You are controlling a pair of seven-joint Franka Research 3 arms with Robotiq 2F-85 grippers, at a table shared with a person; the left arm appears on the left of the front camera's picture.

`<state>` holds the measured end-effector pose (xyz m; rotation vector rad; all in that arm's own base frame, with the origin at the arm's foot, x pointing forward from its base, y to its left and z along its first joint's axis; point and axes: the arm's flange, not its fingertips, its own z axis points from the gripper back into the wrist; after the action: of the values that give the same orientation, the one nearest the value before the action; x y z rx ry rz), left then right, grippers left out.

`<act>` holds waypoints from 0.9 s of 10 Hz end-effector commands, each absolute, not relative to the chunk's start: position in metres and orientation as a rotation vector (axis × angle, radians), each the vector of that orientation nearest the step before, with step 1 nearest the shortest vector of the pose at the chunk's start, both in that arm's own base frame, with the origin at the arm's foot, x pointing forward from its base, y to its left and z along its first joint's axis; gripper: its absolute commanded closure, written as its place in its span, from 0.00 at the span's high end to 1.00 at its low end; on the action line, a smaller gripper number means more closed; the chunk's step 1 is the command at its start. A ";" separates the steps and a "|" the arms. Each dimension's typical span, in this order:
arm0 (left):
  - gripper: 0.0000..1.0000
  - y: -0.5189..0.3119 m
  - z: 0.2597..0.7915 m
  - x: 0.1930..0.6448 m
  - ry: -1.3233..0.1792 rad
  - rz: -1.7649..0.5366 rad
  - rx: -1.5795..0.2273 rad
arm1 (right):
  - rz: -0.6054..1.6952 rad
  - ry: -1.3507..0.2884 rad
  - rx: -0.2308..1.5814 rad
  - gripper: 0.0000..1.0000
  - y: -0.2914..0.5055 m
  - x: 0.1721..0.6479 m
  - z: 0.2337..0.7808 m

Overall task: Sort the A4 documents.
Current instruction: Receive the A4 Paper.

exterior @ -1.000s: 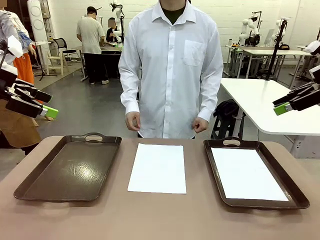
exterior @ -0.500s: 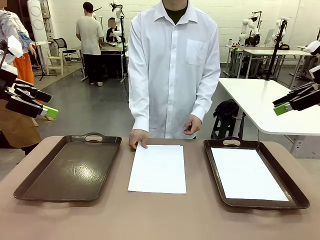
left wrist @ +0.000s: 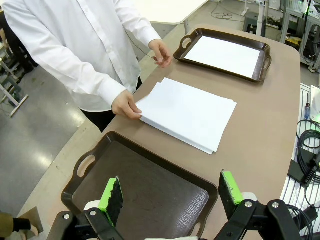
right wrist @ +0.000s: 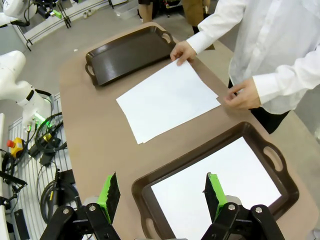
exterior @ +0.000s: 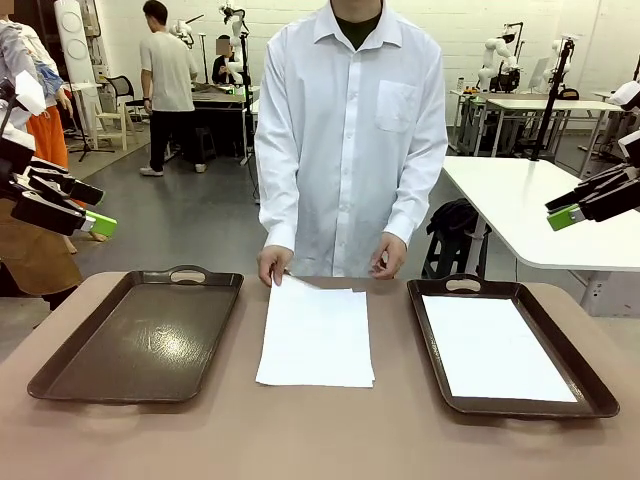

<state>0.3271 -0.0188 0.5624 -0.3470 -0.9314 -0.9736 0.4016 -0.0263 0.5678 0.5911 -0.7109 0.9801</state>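
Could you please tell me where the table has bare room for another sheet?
The left tray is bare, and so is the table's near edge. The stack at the person's hand fills the middle; a sheet covers the right tray.

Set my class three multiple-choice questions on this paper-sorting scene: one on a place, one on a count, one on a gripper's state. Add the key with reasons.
1. Where does the stack of A4 documents lie?
A. in a tray
B. on the table, between the left tray and the right tray
C. on the floor
2. How many trays hold a white sheet?
A. none
B. one
C. both
3. How does the left gripper stand?
A. open, empty
B. shut on a sheet
C. shut on a tray handle
Key: 1 B, the stack rests on bare table. 2 B, the right tray holds one, the left tray is bare. 3 A, its green pads stand wide apart with nothing between.
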 end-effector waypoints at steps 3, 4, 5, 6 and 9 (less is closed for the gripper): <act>1.00 -0.018 0.561 0.329 -0.938 -0.981 -0.354 | 0.981 -0.710 0.593 0.89 -0.026 0.402 0.567; 1.00 -0.018 0.561 0.329 -0.938 -0.981 -0.354 | 0.981 -0.710 0.593 0.89 -0.026 0.402 0.567; 1.00 -0.018 0.561 0.329 -0.938 -0.981 -0.354 | 0.981 -0.710 0.593 0.89 -0.026 0.402 0.567; 1.00 -0.018 0.561 0.329 -0.938 -0.981 -0.354 | 0.981 -0.710 0.593 0.89 -0.026 0.402 0.567; 1.00 -0.018 0.561 0.329 -0.938 -0.981 -0.354 | 0.981 -0.710 0.593 0.89 -0.026 0.402 0.567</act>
<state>0.3271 -0.0188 0.5624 -0.3470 -0.9315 -0.9736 0.4016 -0.0263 0.5678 0.5911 -0.7109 0.9801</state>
